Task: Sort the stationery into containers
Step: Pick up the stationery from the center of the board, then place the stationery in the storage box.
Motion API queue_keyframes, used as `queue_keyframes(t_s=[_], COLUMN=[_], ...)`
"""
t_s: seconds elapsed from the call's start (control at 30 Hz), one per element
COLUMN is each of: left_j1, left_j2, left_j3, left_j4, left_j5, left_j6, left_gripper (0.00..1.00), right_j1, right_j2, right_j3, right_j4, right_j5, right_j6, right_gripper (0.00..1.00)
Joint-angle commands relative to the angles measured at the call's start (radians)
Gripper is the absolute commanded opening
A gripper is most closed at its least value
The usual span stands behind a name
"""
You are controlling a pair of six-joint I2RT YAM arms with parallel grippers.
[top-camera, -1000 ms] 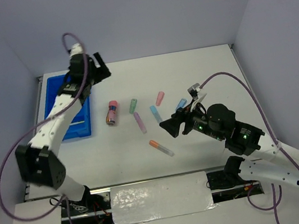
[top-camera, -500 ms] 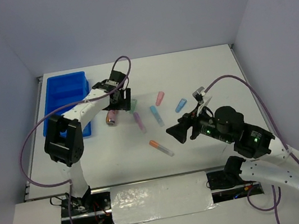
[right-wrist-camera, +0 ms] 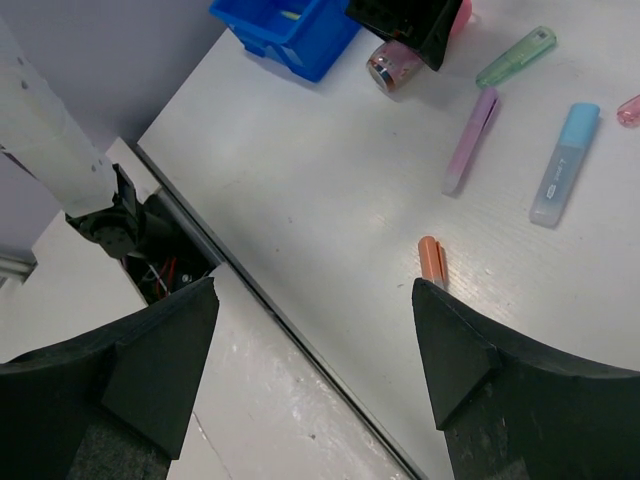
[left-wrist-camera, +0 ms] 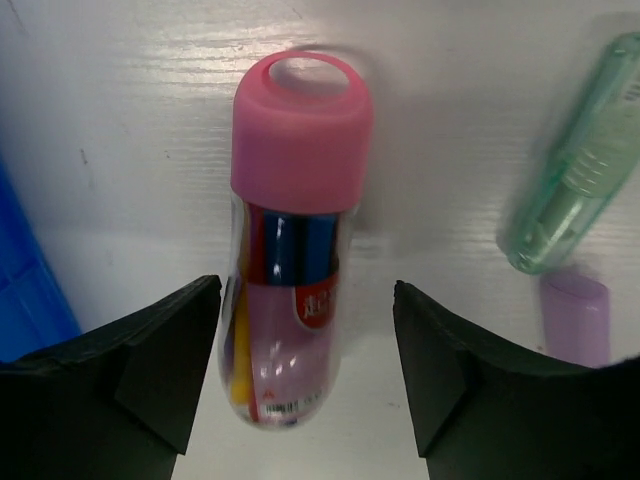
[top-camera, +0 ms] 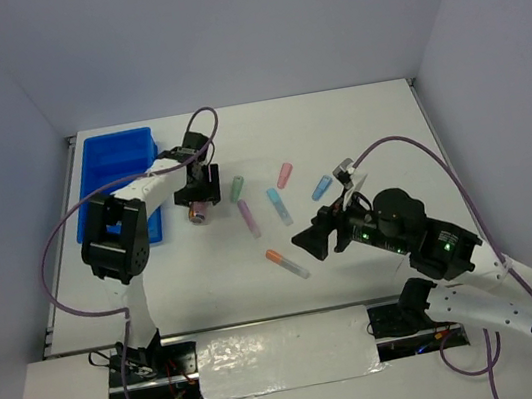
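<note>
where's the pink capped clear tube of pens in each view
Top external: left of centre, clear plastic tube with pink cap under the left gripper.
Left wrist: centre, between open fingers.
Right wrist: top edge, beneath that gripper.
Shared landmark: translucent green marker beside it.

Left claw point(left-wrist-camera: 307, 288) spread wide — pink-capped tube point(left-wrist-camera: 300, 150) between; green marker point(left-wrist-camera: 580, 170) at right.

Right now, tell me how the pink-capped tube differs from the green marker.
The pink-capped tube is fat and clear-bodied; the green marker is slim and green throughout. The tube lies within the open left gripper; the green marker lies outside it. Both lie flat on the table.
</note>
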Motion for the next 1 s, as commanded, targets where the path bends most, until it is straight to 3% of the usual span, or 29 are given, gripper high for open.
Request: queue_keyframes(t_s=[0.0, 0.07, 0.1, 0.13, 0.2, 0.33, 0.5, 0.63, 0.8, 0.9, 0.93, 0.97], left_j1=[0.022, 0.023, 0.023, 0.023, 0.022, 0.017, 0.086, 0.233, 0.400, 0.459, 0.465, 0.473], left_j2=[0.048, 0.073, 0.082, 0.081, 0.055, -0.193, -0.476, -0.664, -0.731, -0.734, -0.732, -0.726], left_j3=[0.002, -0.001, 0.007, 0.019, 0.036, -0.008, -0.131, -0.252, -0.378, -0.467, -0.499, -0.524], left_j4=[0.006, 0.004, -0.002, -0.002, -0.008, 0.072, 0.131, 0.138, 0.199, 0.363, 0.529, 0.555], left_j5=[0.006, 0.005, -0.001, 0.005, 0.012, 0.080, -0.082, -0.171, -0.135, -0.055, -0.035, -0.029], left_j6=[-0.032, -0.029, -0.032, -0.034, -0.063, -0.167, -0.516, -0.747, -0.957, -1.015, -1.011, -1.034], left_gripper=[0.81, 0.75, 0.65, 0.27, 0.00, 0.00, 0.00, 0.00, 0.00, 0.00, 0.00, 0.00], right_j1=[0.002, 0.002, 0.002, 0.004, 0.004, 0.005, 0.007, 0.013, 0.022, 0.024, 0.025, 0.028], right_j2=[0.002, 0.007, 0.010, 0.016, 0.022, 0.034, 0.043, 0.042, 0.050, 0.053, 0.056, 0.060], right_j3=[0.000, -0.001, -0.003, 0.000, 0.003, 0.005, -0.007, -0.035, -0.062, -0.067, -0.070, -0.072], right_j4=[0.031, 0.038, 0.041, 0.045, 0.051, 0.066, 0.103, 0.146, 0.167, 0.181, 0.192, 0.196], right_j5=[-0.019, -0.020, -0.022, -0.022, -0.026, -0.019, -0.032, -0.045, -0.063, -0.075, -0.083, -0.086], right_j6=[-0.015, -0.015, -0.013, -0.013, -0.013, -0.013, 0.010, 0.036, 0.059, 0.067, 0.070, 0.071], right_gripper=[0.85, 0.85, 0.85, 0.85, 0.85, 0.85, 0.85, 0.85, 0.85, 0.85, 0.85, 0.85])
